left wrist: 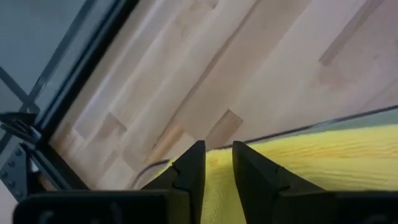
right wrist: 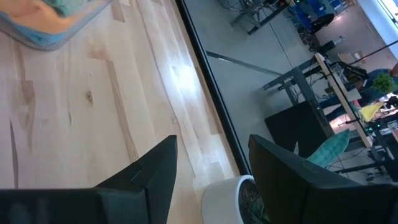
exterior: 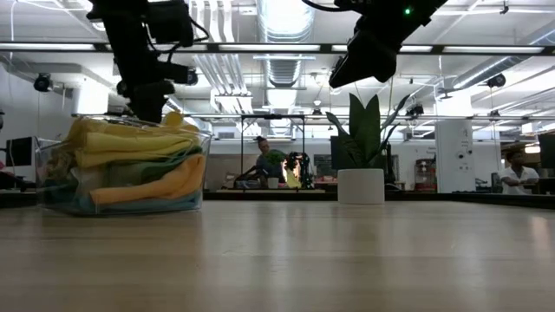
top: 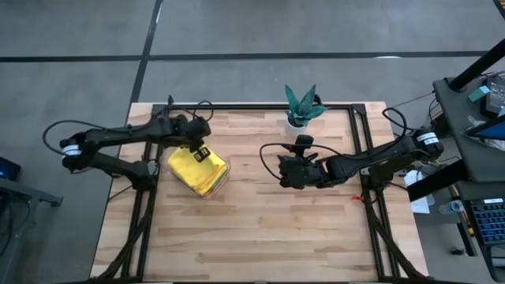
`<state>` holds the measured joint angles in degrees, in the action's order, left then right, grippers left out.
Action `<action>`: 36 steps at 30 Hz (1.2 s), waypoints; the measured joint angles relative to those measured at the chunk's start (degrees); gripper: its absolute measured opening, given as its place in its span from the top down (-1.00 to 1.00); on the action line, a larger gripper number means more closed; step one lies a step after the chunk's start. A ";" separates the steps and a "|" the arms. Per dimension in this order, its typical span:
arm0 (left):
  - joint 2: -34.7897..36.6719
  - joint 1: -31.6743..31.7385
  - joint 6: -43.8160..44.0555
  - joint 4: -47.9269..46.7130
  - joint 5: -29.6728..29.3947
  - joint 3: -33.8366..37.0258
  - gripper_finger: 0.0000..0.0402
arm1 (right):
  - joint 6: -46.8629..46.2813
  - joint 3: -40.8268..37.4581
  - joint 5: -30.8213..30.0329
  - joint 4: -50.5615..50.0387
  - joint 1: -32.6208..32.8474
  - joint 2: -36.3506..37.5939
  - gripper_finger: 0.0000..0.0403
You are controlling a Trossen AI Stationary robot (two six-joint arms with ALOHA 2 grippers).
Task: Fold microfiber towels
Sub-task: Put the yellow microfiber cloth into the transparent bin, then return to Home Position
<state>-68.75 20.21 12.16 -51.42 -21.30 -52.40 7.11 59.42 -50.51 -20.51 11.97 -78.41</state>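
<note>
A clear tray (top: 224,177) at the table's left holds a pile of microfiber towels (exterior: 130,160): yellow on top, then orange, green and blue lower down. My left gripper (left wrist: 217,144) reaches down onto the top yellow towel (top: 196,169) at the pile's far edge, its fingers drawn close together on the cloth. My right gripper (top: 282,172) hangs open above the table's middle, right of the tray, with nothing between its fingers (right wrist: 155,168). My left gripper is at the top yellow towel near its edge (left wrist: 219,171), beside the tray's rim, with no cloth pinched between its two fingers. The fingers come from above, slanting down. The towel lies on the pile in the tray.
A small teal-leaved plant in a white pot (top: 301,109) stands at the table's far edge, just beyond my right gripper. Bare wood stretches across the middle and near part of the table (top: 260,237). People sit in the room behind the table.
</note>
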 joint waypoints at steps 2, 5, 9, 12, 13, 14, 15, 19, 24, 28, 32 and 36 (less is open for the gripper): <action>0.79 0.00 -0.45 0.04 -0.02 -0.59 0.68 | 0.02 0.00 -0.01 -0.02 0.00 0.00 0.06; 2.36 -0.34 -0.41 0.95 0.02 -1.26 0.68 | 0.02 0.00 -0.02 0.00 0.00 0.00 0.06; 4.99 -3.50 0.89 8.18 2.83 -0.89 0.68 | 0.42 0.00 -0.01 0.00 0.00 0.00 0.06; 6.08 -8.85 0.72 15.81 3.85 -0.70 0.68 | 1.28 -0.23 1.40 0.22 0.00 0.00 0.06; 6.14 -11.06 0.19 19.13 3.87 -0.70 0.68 | 1.85 -0.54 2.99 0.54 -0.01 0.01 0.06; 6.14 -13.55 -0.81 22.31 3.95 -0.70 0.68 | 2.94 -0.96 4.78 1.41 -0.02 0.02 0.06; 6.12 -16.06 -2.17 25.58 3.97 -0.54 0.68 | 4.23 -1.54 6.37 3.03 -0.02 0.02 0.06; 5.31 -26.01 -8.23 37.83 4.10 1.20 0.68 | 9.59 -3.75 10.86 10.32 0.00 0.02 0.06; 4.37 -35.48 -13.64 44.58 4.37 4.70 0.68 | 14.53 -6.84 18.54 18.67 -0.13 1.26 0.06; 3.70 -39.76 -14.07 48.14 4.78 8.05 0.68 | 16.29 -9.60 23.40 23.91 -0.51 4.61 0.06; 3.99 -41.07 -14.12 54.09 6.04 11.48 0.68 | 17.57 -14.22 27.18 29.53 -0.87 9.40 0.06; 4.75 -40.99 -14.76 57.82 9.12 14.56 0.68 | 17.52 -18.19 29.77 32.54 -1.24 14.61 0.06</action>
<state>-64.01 -20.78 -2.60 6.41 -12.18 -37.84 24.64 41.23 -20.73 12.03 10.73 -63.80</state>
